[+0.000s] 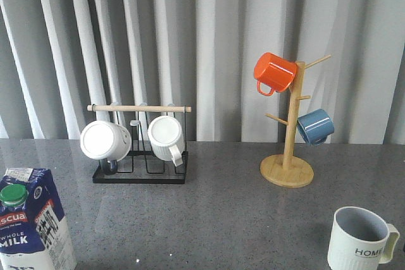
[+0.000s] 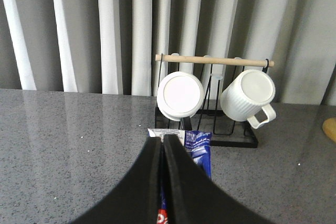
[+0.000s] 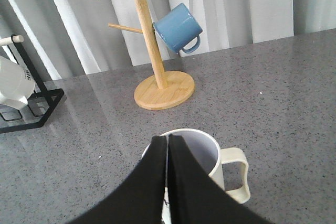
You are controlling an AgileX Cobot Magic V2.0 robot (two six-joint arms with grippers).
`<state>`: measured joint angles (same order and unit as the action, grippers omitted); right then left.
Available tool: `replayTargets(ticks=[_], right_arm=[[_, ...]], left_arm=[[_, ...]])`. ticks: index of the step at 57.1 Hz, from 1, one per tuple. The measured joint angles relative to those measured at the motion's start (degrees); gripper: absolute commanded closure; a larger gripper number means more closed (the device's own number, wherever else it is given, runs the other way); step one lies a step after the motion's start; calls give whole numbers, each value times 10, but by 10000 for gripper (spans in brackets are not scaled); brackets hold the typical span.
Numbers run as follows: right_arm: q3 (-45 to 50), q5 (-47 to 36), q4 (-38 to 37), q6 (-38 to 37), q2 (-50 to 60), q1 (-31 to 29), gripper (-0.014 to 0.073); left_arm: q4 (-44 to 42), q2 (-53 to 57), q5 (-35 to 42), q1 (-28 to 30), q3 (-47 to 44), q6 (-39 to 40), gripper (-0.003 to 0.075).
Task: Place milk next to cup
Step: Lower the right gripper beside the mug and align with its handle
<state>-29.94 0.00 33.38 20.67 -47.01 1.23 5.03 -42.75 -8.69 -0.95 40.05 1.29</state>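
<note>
Tall blue-and-white gable-top milk carton [image 1: 33, 222], green round cap, upright at near left edge of grey speckled table [image 1: 215, 207]. Pale ribbed "HOME" mug [image 1: 362, 238] at near right edge, upright, well apart from carton. Left hand [image 2: 164, 148] short of carton, fingers pressed together, holding nothing. Right hand [image 3: 168, 148] short of mug, fingers likewise together, empty. Farther back: black wire rack [image 1: 140, 172] with 2 white mugs; wooden mug tree [image 1: 288, 169] carrying orange mug [image 1: 274, 73] and blue mug [image 1: 314, 126].
</note>
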Motion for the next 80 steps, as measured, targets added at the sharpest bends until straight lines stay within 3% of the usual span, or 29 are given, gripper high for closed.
replayTargets(ticks=[6, 12, 18, 28, 35, 62, 73, 80], right_arm=[[0, 0, -5, 21, 1, 0, 586], [0, 0, -14, 62, 1, 0, 530], [0, -3, -16, 93, 1, 0, 412], [0, -8, -16, 131, 2, 0, 120], [0, -9, -16, 137, 2, 0, -3], [0, -4, -17, 160, 2, 0, 21], [0, 34, -42, 204, 7, 0, 21], [0, 37, -89, 181, 13, 0, 21]], left_arm=[[0, 0, 2, 0, 0, 17, 708], [0, 0, 1, 0, 0, 20, 645], [0, 0, 2, 0, 0, 17, 527], [0, 0, 4, 0, 0, 10, 286], [0, 0, 14, 0, 0, 9, 195], [0, 0, 17, 0, 0, 9, 186], [0, 0, 17, 0, 0, 9, 186], [0, 0, 17, 0, 0, 9, 186]])
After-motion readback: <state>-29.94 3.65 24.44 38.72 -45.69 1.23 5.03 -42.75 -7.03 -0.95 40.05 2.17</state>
